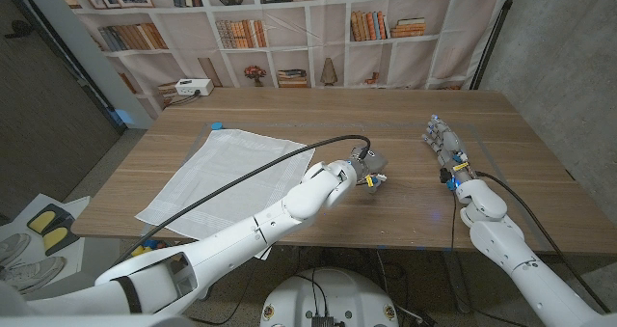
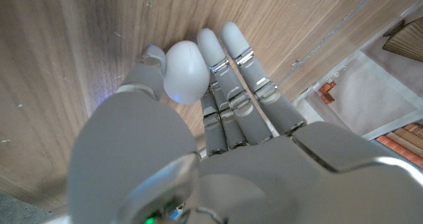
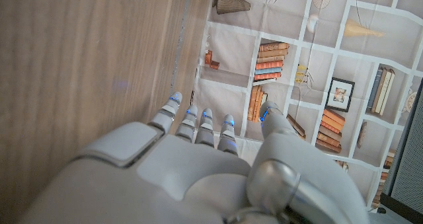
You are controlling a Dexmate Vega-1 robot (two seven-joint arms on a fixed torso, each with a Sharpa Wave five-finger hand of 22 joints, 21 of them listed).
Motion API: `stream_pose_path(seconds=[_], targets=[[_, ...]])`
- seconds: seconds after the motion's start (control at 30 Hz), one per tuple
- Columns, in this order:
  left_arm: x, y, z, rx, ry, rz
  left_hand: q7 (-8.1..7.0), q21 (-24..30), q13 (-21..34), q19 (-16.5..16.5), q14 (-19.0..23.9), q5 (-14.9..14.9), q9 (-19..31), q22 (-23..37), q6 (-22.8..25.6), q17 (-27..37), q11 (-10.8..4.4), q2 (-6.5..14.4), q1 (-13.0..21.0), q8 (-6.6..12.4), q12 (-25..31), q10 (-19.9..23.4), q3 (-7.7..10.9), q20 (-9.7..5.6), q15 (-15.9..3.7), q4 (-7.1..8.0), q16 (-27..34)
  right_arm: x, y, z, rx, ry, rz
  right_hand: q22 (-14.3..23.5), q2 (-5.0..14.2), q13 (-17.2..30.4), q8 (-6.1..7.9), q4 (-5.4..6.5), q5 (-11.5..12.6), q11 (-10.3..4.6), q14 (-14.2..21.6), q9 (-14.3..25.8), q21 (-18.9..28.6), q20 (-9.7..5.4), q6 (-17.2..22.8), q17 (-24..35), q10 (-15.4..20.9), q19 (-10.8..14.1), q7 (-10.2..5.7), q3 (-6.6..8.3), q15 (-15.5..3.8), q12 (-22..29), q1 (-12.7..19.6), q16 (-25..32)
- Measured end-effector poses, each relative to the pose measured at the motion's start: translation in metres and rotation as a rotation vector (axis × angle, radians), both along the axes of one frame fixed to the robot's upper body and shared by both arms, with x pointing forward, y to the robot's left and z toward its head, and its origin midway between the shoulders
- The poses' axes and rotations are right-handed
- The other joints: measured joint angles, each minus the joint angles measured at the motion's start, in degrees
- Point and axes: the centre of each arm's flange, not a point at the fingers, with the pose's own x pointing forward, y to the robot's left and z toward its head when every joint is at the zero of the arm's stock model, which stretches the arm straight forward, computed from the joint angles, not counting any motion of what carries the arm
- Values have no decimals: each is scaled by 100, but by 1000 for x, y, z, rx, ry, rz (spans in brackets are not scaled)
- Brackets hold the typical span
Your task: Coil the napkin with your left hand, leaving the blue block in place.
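- Left hand [image 1: 367, 169] hovers over bare wood near the tabletop's [image 1: 405, 124] middle; in its wrist view the fingers [image 2: 228, 65] lie straight and close together with the thumb across them, a white egg-shaped object between them, so it reads as closed and holding.
- Right hand [image 1: 442, 141] stands on its edge toward three o'clock, fingers extended and spread, holding nothing.
- Napkin [image 1: 227, 173], a white cloth spread flat, lies at about nine o'clock from the left hand, its near edge just beside the forearm; its long axis runs from seven o'clock toward one o'clock.
- Blue block [image 1: 216, 126] sits at the napkin's far corner, around eleven o'clock; it is too small to tell whether it rests on the cloth or just off it.
- My judgement: the left hand is much the nearer and must travel back toward nine o'clock to reach an edge away from the block.
- Left arm and its black cable [image 1: 251, 177] cross the napkin's near right part, hiding that stretch of edge.
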Motion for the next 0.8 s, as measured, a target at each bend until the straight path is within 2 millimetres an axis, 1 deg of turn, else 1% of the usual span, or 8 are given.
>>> stream_pose_path(seconds=[0.17,0.2,0.23,0.33,0.4,0.6,0.7,0.8], targets=[[-3,8,10,-46,-45,10,0,44,87,-56,0,0,48,28,0,56,-41,0,0,8,27,-40,-35,49,0,32,0,1,2,3,-4,-3,1,0,0,0,0,0,0,0,0,0,0,0,22,0,0,0,22,0,0,0,0,0],[-4,9,11,-52,-45,9,0,44,104,-73,0,0,59,28,0,66,-42,0,0,8,27,-40,-47,32,0,45,0,1,2,3,-6,-3,0,0,0,0,0,0,0,0,0,0,0,0,32,0,0,0,32,0,0,0,0,0],[-5,14,17,-80,-71,21,0,56,108,-78,0,0,70,28,0,69,-42,0,0,8,27,-40,-47,37,0,45,0,2,3,6,-7,-7,2,0,0,0,0,0,0,0,0,0,0,0,32,0,0,0,32,0,0,0,0,0],[-6,19,23,-107,-88,33,0,88,145,-116,0,0,95,28,1,96,-42,0,0,8,27,-40,-47,71,0,44,0,3,4,7,-8,-9,3,0,0,0,0,0,0,0,0,0,0,0,32,0,0,0,32,0,0,0,0,0],[-8,24,27,-130,-104,45,0,129,160,-161,-1,0,106,51,0,114,-55,0,0,8,27,-53,-71,57,0,68,0,5,5,10,-12,-11,4,0,0,0,0,0,0,0,0,0,0,0,32,0,0,0,32,0,0,0,0,0],[-14,43,41,-204,-148,104,-1,177,231,-185,-23,0,155,52,1,149,-65,-31,31,18,27,-63,-71,82,22,67,-26,9,9,15,-21,-15,15,0,0,0,0,0,0,-20,0,0,0,-1,32,0,20,0,32,0,0,0,1,0],[-16,52,45,-232,-163,138,-1,218,245,-198,-23,0,175,52,1,176,-76,-38,38,49,27,-74,-95,70,22,91,-46,10,11,16,-27,-16,20,0,0,0,0,0,0,3,0,0,0,-1,32,-1,43,0,31,0,0,0,1,0],[-19,61,48,-259,-175,171,-1,251,274,-228,-23,0,202,52,1,198,-95,-38,38,50,49,-92,-96,103,22,91,-46,13,13,20,-35,-18,27,0,0,0,0,0,0,1,0,0,0,-1,32,-1,41,0,31,0,0,0,1,0]])
